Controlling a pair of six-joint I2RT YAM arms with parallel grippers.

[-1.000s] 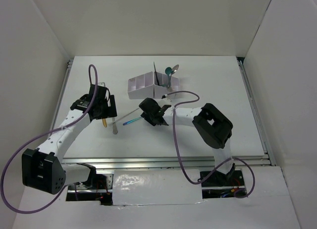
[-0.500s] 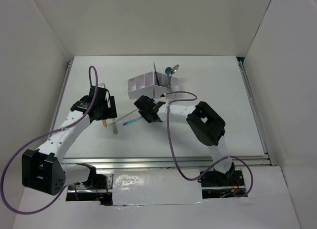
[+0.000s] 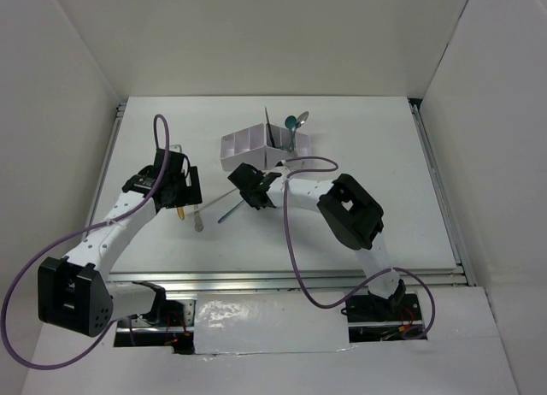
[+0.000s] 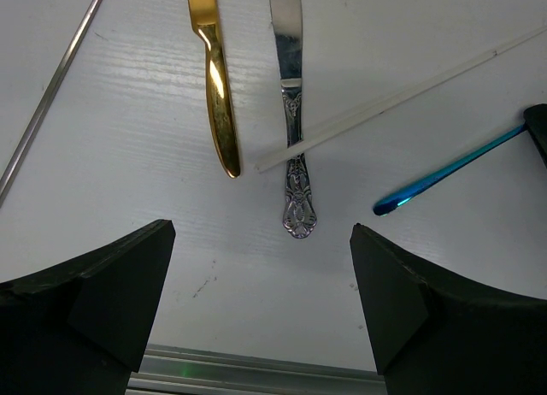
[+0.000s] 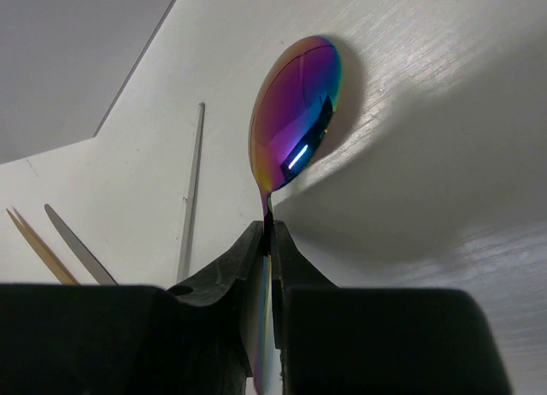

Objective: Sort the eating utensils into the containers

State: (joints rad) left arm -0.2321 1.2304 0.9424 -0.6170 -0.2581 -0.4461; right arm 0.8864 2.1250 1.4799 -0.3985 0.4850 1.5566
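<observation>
Right wrist view: right gripper (image 5: pixel 267 234) pinches iridescent spoon (image 5: pixel 296 113) at its neck, bowl pointing straight ahead along the fingers over white table (image 5: pixel 444 164); left gripper (image 4: pixel 261 245) gapes wide

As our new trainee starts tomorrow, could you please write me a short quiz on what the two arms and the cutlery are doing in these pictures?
1. True or false: the right end effector is shut on the handle of the iridescent spoon.
2. Which pieces lie on the table just ahead of the open left end effector? A) the gold-handled piece and the silver knife; B) two forks; C) a black knife only.
3. Where does the teal spoon stand?
Key: 1 true; 2 A; 3 in the white organizer box.
</observation>
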